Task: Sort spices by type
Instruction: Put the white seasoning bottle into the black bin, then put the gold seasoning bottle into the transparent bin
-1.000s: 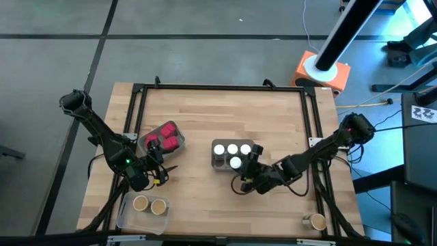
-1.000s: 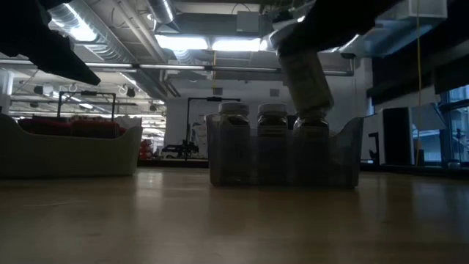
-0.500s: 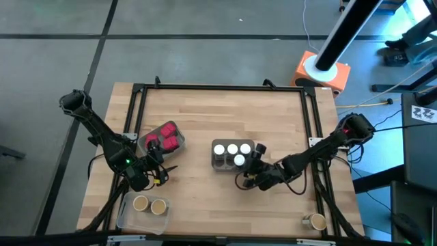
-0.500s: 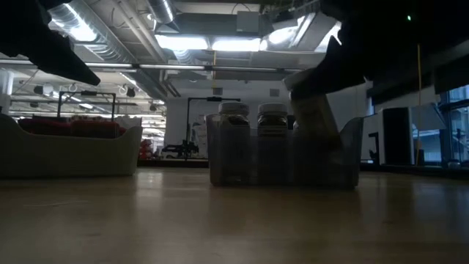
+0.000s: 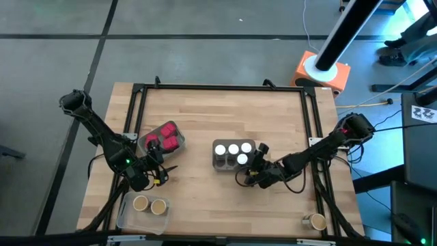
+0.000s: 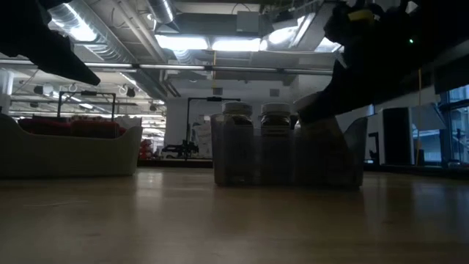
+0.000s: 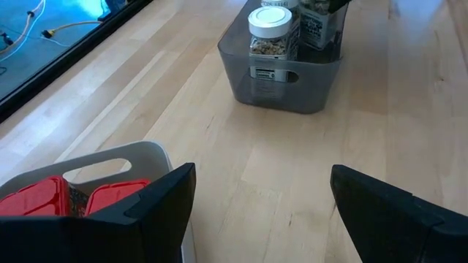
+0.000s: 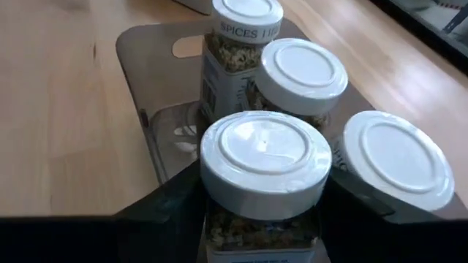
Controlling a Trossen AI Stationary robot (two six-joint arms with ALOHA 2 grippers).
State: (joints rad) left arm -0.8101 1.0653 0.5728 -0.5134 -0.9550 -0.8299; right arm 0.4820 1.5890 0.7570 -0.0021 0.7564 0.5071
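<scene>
A grey tray (image 5: 225, 162) stands mid-table with three white-lidded jars (image 5: 233, 148) upright in it. My right gripper (image 5: 251, 165) is opening around a fourth white-lidded jar (image 8: 265, 157) at the tray's near right corner. Red packets (image 5: 166, 137) lie in a clear tray toward the left. Two tan-lidded jars (image 5: 149, 204) stand in another clear tray at the near left. One more tan-lidded jar (image 5: 317, 221) stands on the table's near right corner. My left gripper (image 5: 158, 175) waits open between the two left trays, touching nothing. My right gripper is around the white-lidded jar's body just under the lid (image 8: 219, 228), one finger (image 8: 170, 208) on each side. The fingers slant down from the table's right and near side. The jar sits nearly upright inside the grey tray (image 8: 146, 109); its bottom is hidden.
The black frame rails (image 5: 311, 123) run along the table's edges. Bare wood lies between the grey tray and the left trays, and along the far side. An orange and white base (image 5: 321, 72) stands beyond the far right corner.
My right gripper has moved down and a little toward the table's right, carrying the white-lidded jar from a tilted pose above the grey tray's rim down into the tray beside the other three. It has begun to open around the jar.
</scene>
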